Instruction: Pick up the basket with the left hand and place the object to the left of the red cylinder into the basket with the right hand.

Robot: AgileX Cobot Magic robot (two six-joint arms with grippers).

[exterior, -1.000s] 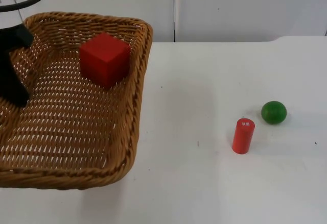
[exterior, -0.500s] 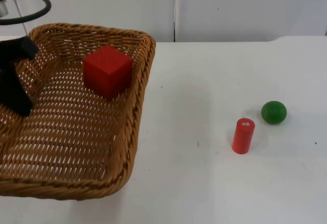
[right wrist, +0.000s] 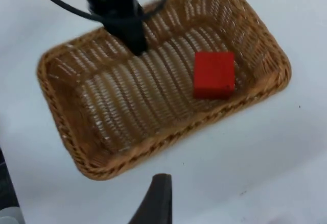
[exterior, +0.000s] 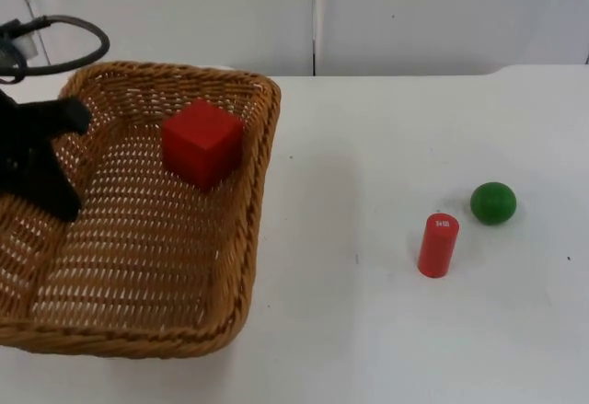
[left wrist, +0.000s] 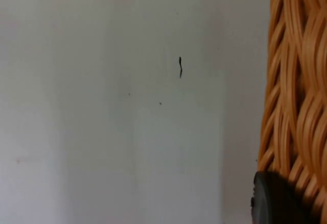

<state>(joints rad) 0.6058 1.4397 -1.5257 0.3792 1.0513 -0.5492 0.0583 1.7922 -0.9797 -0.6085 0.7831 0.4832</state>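
1. The left gripper (exterior: 46, 169) is closed on the left wall of the wicker basket (exterior: 248, 238); one black finger reaches down inside it, as the right wrist view also shows (right wrist: 125, 27).
2. In the left wrist view a black fingertip (left wrist: 273, 201) lies against the outside of the woven wall (left wrist: 296, 81), with the white table (left wrist: 127, 106) beside it.
3. The basket is rectangular, made of brown woven cane with a thick braided rim and an open lattice bottom.
4. A red cube (exterior: 202, 142), smooth and with sharp edges, lies inside the basket near its far right corner; the right wrist view shows it there too (right wrist: 214, 74).
5. The right gripper hangs above the table, looking down at the basket (right wrist: 168, 147); one black fingertip (right wrist: 156, 201) is visible, and it cannot be told whether the fingers are open or closed.
6. A red cylinder (exterior: 438, 245) stands upright on the table, well apart from the basket. It has a small white label at its top end, too small to read.
7. A green ball (exterior: 493, 202), smooth and round, lies near the cylinder, on its far right side.
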